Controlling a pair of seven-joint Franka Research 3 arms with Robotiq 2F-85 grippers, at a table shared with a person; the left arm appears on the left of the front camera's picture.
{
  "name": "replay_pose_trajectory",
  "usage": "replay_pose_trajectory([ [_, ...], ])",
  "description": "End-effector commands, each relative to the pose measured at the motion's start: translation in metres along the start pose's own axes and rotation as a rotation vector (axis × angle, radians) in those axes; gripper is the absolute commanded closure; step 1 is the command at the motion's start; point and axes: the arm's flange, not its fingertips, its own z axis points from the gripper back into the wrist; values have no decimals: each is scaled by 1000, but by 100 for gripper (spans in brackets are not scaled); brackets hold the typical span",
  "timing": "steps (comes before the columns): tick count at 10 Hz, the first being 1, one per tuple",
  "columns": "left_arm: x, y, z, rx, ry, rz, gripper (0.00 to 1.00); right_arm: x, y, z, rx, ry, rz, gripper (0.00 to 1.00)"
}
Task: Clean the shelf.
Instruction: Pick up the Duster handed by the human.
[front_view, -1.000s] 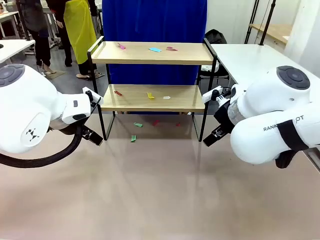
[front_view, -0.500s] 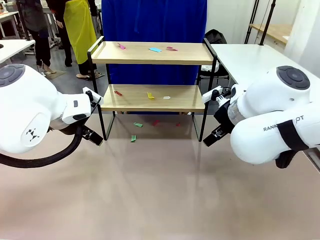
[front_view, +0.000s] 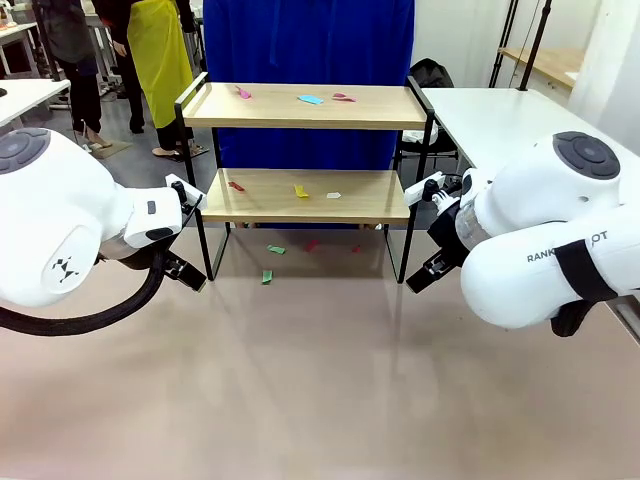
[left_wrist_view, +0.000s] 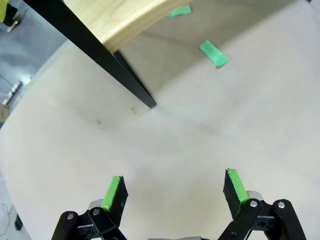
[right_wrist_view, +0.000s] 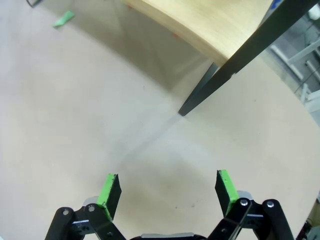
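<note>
Scraps (front_view: 301, 190) litter the shelf (front_view: 370, 105) in front view; wrist views catch left gripper (left_wrist_view: 174, 179) and right gripper (right_wrist_view: 167, 176) wide, empty beside its legs, unmoved.

Front view: a fixed camera between the two arms looks across the beige surface (front_view: 320, 380) at the whole shelf (front_view: 280, 110), from a middling distance. Left wrist view: close above the surface, facing down along the left pincer (left_wrist_view: 173, 181) toward one front leg (left_wrist_view: 100, 59). Right wrist view: equally close, along the right pincer (right_wrist_view: 167, 179), toward the opposite front leg (right_wrist_view: 235, 67). All three views share the surface around the shelf's base.
</note>
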Motion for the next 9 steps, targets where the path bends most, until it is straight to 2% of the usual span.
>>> replay_pose_trajectory([
  [1,23,31,34,-116,-3,32,0,19,-20,37,-16,-55,-13,0],
  [2,32,45,49,-141,-6,25,0,23,-36,57,-17,-83,-24,0],
  [4,38,73,72,-289,2,-75,0,17,-73,87,63,-173,-30,0],
  [6,34,122,74,-588,-103,-182,0,-7,-126,110,144,-308,3,0],
  [7,31,149,69,-679,-174,-232,0,-20,-152,110,211,-363,76,0],
  [8,26,171,60,-717,-233,-257,0,-32,-176,105,262,-426,121,0],
  [9,21,187,48,-751,-267,-261,0,-42,-199,91,289,-472,107,0],
])
